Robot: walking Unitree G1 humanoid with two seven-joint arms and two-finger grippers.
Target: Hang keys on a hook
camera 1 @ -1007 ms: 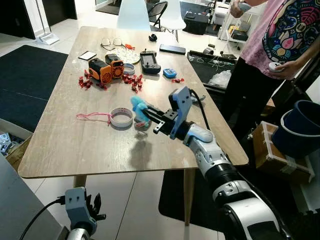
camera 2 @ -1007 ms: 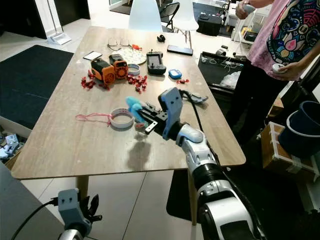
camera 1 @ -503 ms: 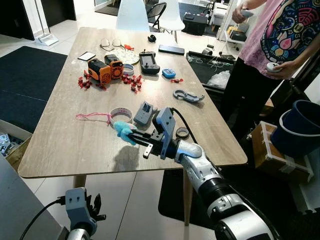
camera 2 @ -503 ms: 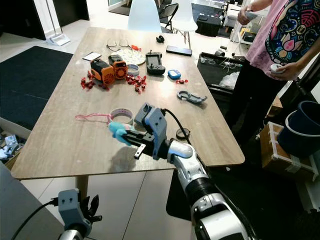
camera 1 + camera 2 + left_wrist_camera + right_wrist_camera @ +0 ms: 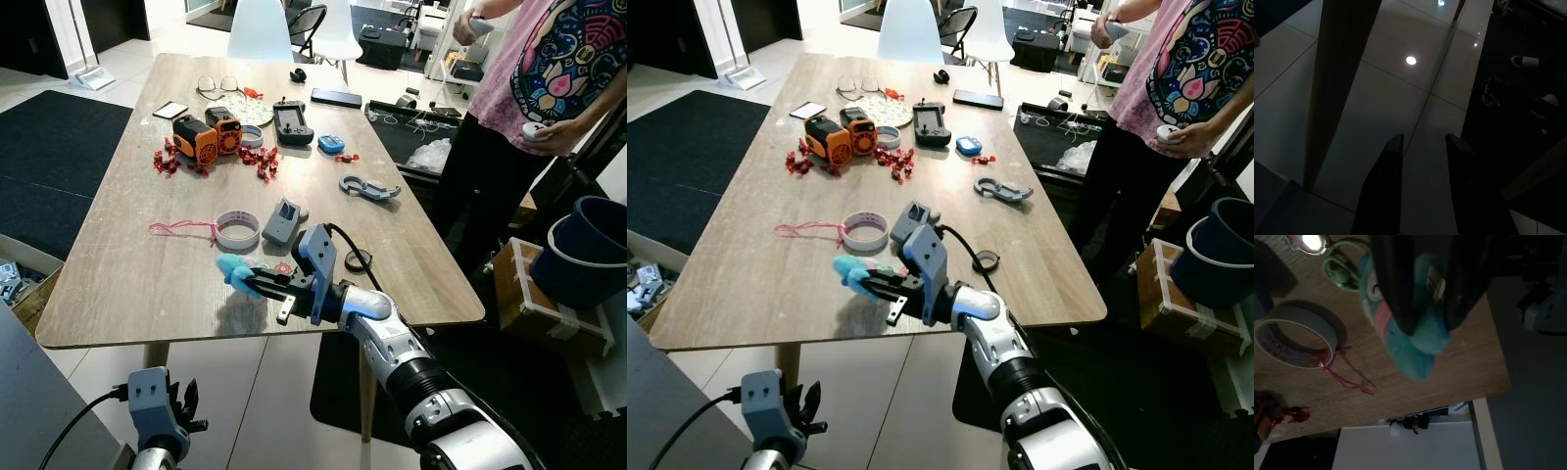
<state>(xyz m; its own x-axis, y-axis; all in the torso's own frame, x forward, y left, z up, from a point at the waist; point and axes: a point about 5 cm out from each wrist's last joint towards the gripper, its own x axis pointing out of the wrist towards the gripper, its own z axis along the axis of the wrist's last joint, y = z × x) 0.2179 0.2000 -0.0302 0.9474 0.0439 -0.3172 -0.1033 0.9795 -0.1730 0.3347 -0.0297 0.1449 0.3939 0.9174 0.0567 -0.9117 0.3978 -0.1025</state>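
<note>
While my left gripper [image 5: 1422, 161] hangs low at the lower left of the frame beside a table leg [image 5: 1334, 88], fingers parted over bare floor tiles [image 5: 1415, 98], my right gripper [image 5: 257, 285] reaches across the near edge of the table [image 5: 118, 294]. Its fingers are clamped on the keys' teal fluffy charm [image 5: 233, 267], which juts out past the fingertips just above the wood, centre frame. A green clip [image 5: 1338, 271] hangs beside the charm in the wrist view. Just beyond lie a tape roll [image 5: 237, 228] with pink string [image 5: 181, 228] and a grey block [image 5: 281, 220]. Farther up sit orange gadgets [image 5: 207, 135]. A person [image 5: 549, 78] stands upper right, past the table's right edge.
</note>
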